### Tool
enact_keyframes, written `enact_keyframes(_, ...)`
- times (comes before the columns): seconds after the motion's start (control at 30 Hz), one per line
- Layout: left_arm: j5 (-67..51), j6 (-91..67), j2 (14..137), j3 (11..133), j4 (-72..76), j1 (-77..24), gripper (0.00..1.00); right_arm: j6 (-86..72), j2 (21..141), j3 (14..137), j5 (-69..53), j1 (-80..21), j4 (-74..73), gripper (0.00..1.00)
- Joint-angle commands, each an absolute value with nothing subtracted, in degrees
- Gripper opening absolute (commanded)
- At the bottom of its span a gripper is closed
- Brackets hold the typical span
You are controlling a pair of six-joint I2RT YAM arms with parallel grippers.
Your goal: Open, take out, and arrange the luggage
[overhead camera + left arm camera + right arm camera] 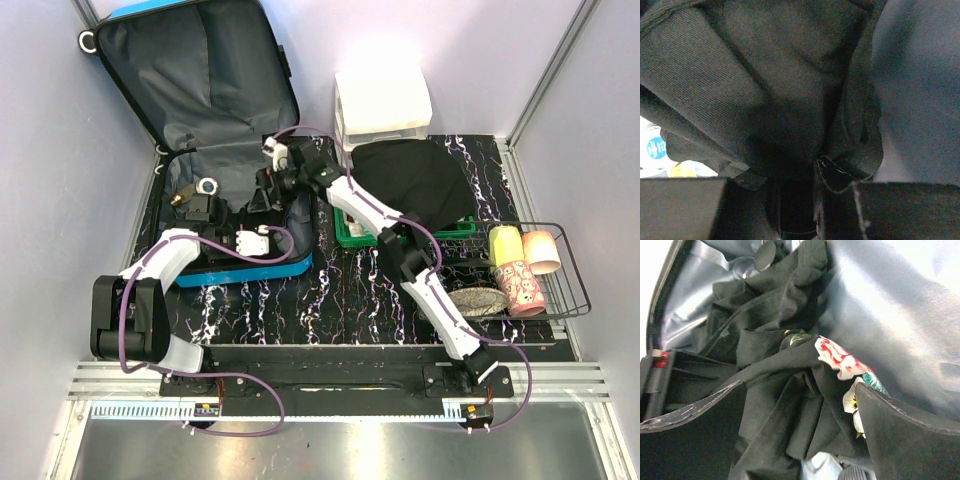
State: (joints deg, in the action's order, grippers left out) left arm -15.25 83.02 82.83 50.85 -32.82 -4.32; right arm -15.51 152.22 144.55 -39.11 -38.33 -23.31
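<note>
The luggage (190, 70) is found open at the table's (350, 290) far left, with the lid propped against the back wall and the grey lining exposed. The right gripper (795, 405) is held wide apart, with black cloth (775, 365) and a floral-print piece (837, 357) between its fingers. The left gripper (790, 205) is pressed into dark fabric, its grip not discernible. A round blue label (656, 148) is noted, its writing too blurred to be read.

I see a white drawer organiser (382, 105) at the back, a green tray (352, 238) near it, a wire basket (566, 286) holding cups (541, 251).
</note>
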Motion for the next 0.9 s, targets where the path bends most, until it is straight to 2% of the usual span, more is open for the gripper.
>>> enact_keyframes(0.0, -15.1, 85.6, 80.7, 50.3, -27.2, -4.6, 0.14, -14.2, 154.3, 149.2, -35.4, -40.6, -18.9, 1.00)
enact_keyframes(0.1, -14.9, 85.5, 80.7, 50.2, -27.0, -4.6, 0.14, -10.6, 154.9, 147.5, -34.1, -42.0, -18.7, 1.00)
enact_keyframes(0.2, -14.5, 84.4, 81.1, 50.5, -26.6, -4.6, 0.14, -9.7, 155.2, 145.4, -34.5, -42.2, -18.4, 0.92)
enact_keyframes(0.23, -14.4, 83.4, 81.3, 51.1, -26.7, -4.6, 0.11, -9.5, 155.1, 145.3, -34.5, -42.2, -18.5, 0.76)
enact_keyframes(0.27, -14.3, 82.8, 81.5, 51.4, -26.7, -4.6, 0.09, -9.2, 155.0, 145.5, -34.7, -42.2, -18.6, 0.65)
enact_keyframes(0.3, -14.4, 82.2, 81.6, 51.7, -26.8, -4.5, 0.07, -9.1, 154.8, 145.9, -34.5, -42.1, -19.3, 0.50)
enact_keyframes(0.33, -14.6, 81.1, 81.6, 52.4, -27.1, -4.5, 0.03, -8.4, 154.8, 147.4, -34.6, -42.1, -19.5, 0.23)
enact_keyframes(0.37, -14.9, 80.8, 81.6, 52.6, -27.6, -4.2, 0.00, -7.7, 154.3, 148.3, -34.6, -42.0, -19.8, 0.08)
enact_keyframes(0.4, -15.1, 80.3, 81.3, 53.0, -27.7, -4.1, 0.00, -6.9, 154.1, 149.1, -34.1, -42.1, -20.5, 0.00)
enact_keyframes(0.6, -15.6, 80.3, 79.8, 51.7, -28.4, -3.0, 0.00, -1.8, 147.9, 149.9, -33.0, -40.5, -18.2, 0.00)
enact_keyframes(0.87, -15.3, 80.0, 78.0, 51.4, -27.5, -2.6, 0.00, -7.5, 141.8, 144.7, -36.0, -37.6, -13.5, 0.00)
